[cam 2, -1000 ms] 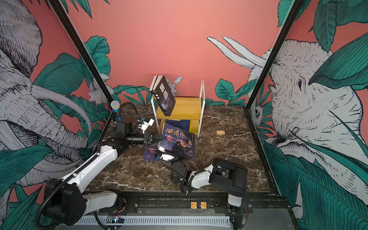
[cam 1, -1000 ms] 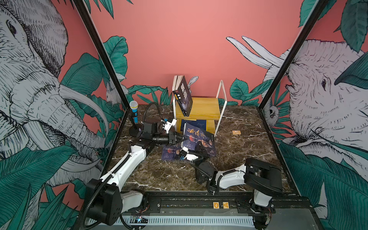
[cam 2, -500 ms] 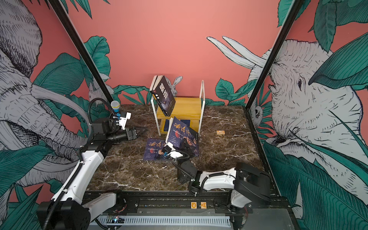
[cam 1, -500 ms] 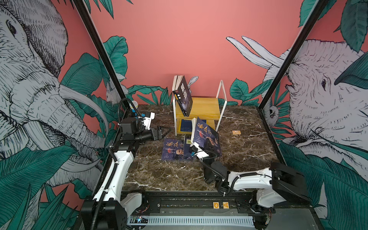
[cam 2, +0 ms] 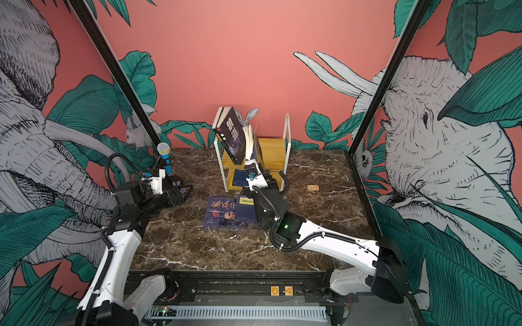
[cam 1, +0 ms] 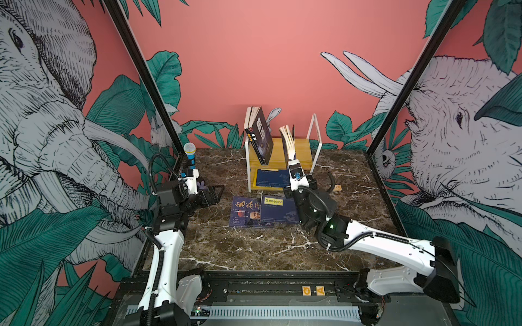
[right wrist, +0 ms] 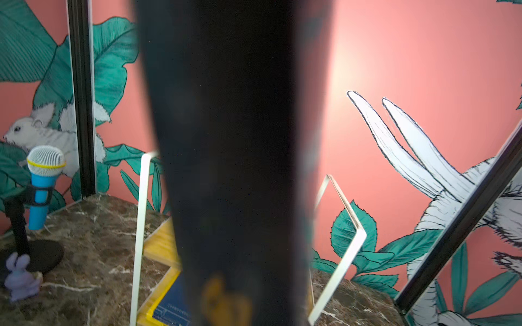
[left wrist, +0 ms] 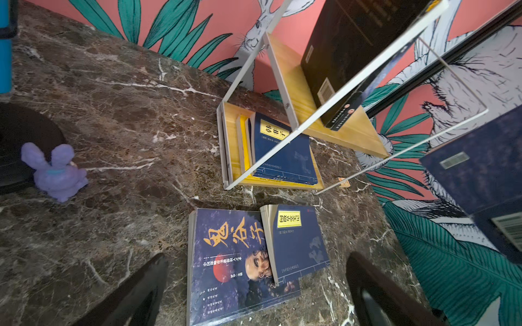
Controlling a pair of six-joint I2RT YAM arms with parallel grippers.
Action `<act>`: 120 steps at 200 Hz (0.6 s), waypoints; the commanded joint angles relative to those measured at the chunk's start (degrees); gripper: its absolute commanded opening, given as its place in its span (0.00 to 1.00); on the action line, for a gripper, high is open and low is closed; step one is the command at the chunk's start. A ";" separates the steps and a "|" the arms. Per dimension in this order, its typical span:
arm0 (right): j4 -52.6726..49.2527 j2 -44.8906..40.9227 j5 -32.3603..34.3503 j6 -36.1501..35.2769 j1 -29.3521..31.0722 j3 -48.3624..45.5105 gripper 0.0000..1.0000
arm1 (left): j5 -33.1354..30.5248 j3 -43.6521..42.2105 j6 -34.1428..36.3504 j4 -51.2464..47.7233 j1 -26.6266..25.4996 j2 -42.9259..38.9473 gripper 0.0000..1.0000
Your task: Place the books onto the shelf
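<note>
**Standing the navy book up on the top board**

The right gripper (cam 1: 291,165) is clamped on the bottom edge of a navy book (cam 1: 288,141). It holds it upright over the shelf (cam 1: 304,153), just beside the black book (cam 1: 261,135) leaning at the left end. I'd lower it until it sits on the wood, tip it against the black one, then let go, or it may flop. The left gripper (cam 1: 218,194) hangs wide open and empty by the microphone (cam 1: 189,153). Two books (cam 1: 262,211) lie flat on the table (cam 1: 240,248), and a labelled book (cam 1: 271,177) lies on the lower board

Blurred held book (right wrist: 234,169), shelf (right wrist: 159,245) half-hidden
</note>
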 commanded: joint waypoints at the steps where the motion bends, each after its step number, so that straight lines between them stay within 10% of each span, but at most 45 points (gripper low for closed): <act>1: 0.48 2.86 -4.95 7.90 -3.40 5.06 0.00 | -2.68 -1.48 0.17 4.33 0.35 -1.35 0.99; 120: 2.79 24.93 -9.51 18.07 -18.04 26.54 0.00 | -1.18 -3.91 0.72 7.57 -2.74 -1.37 1.00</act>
